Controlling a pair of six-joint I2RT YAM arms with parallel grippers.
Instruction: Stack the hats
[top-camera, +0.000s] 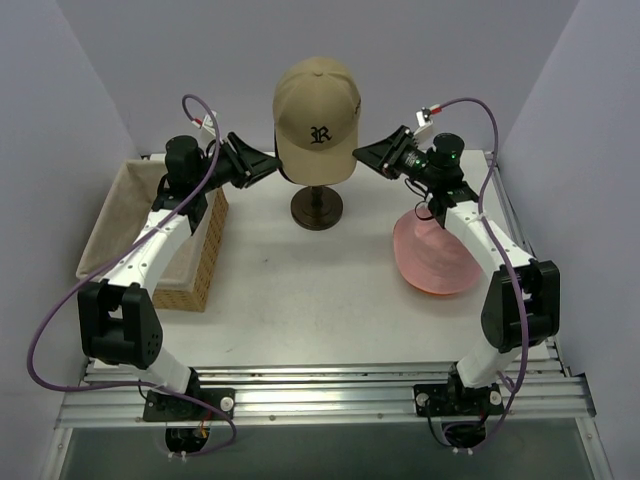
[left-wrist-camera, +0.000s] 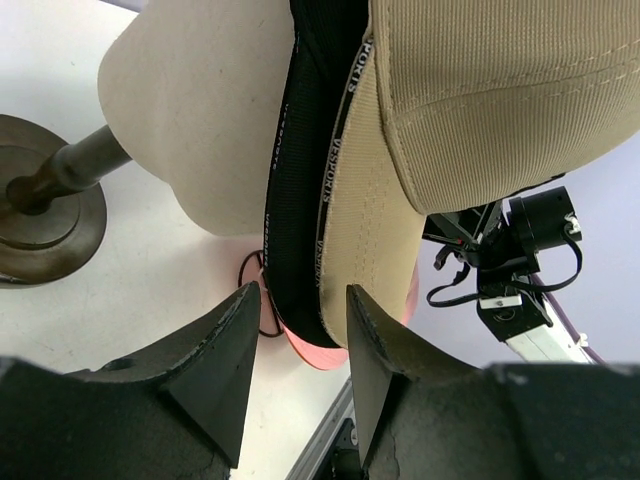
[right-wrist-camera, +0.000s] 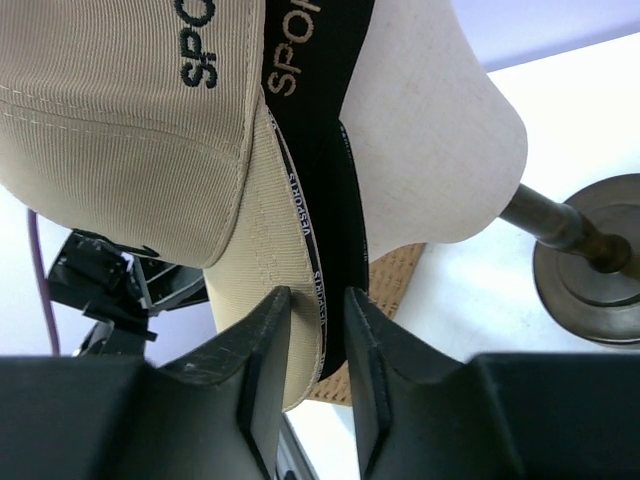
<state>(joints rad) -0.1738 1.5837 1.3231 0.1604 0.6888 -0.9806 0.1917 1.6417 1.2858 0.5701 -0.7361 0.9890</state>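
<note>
The tan cap (top-camera: 317, 110) with a dark "R" sits on the cream head form (left-wrist-camera: 200, 120). A black cap layer (left-wrist-camera: 305, 200) lies under it, between it and the form. My left gripper (top-camera: 272, 163) is at the cap's left side. In the left wrist view it (left-wrist-camera: 303, 300) stands open around the lower rim, the right finger touching the tan fabric (left-wrist-camera: 480, 100). My right gripper (top-camera: 358, 155) is at the cap's right side. There it (right-wrist-camera: 317, 300) is pinched on the tan (right-wrist-camera: 110, 120) and black (right-wrist-camera: 325, 170) rim. The pale pink hat (top-camera: 435, 255) lies on the table at the right, an orange edge (top-camera: 432, 290) under it.
The head form stands on a dark stand with a round base (top-camera: 317, 208) at the table's back centre. A woven basket with a cloth liner (top-camera: 150, 230) sits at the left under my left arm. Walls close in on both sides.
</note>
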